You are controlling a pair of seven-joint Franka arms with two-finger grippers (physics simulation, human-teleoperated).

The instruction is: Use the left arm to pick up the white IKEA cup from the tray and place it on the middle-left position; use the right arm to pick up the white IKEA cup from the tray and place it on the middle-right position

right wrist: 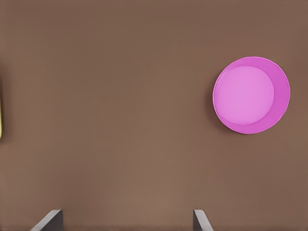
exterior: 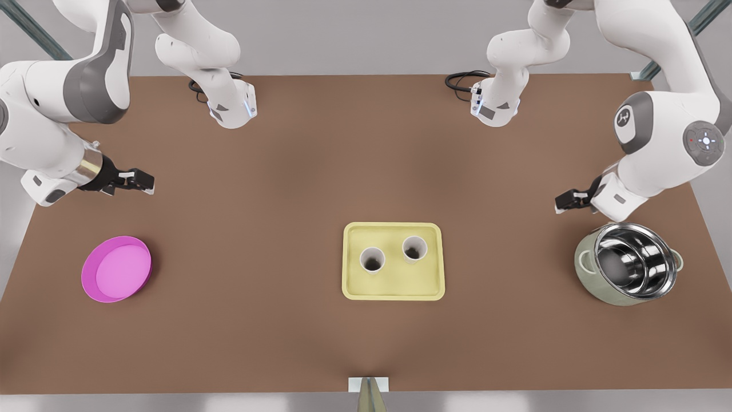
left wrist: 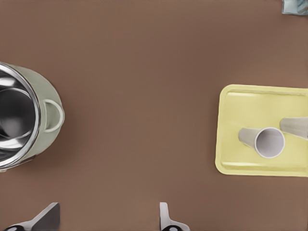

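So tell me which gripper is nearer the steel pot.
Left. The left gripper hangs just beside the steel pot; the right gripper waits across the table, near the magenta dish.

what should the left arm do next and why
Probably swing the left hand from beside the steel pot toward the tray and stop above the nearer white cup. Its fingers are spread and empty, and both cups stand upright on the tray. The right hand waits open near the magenta dish.
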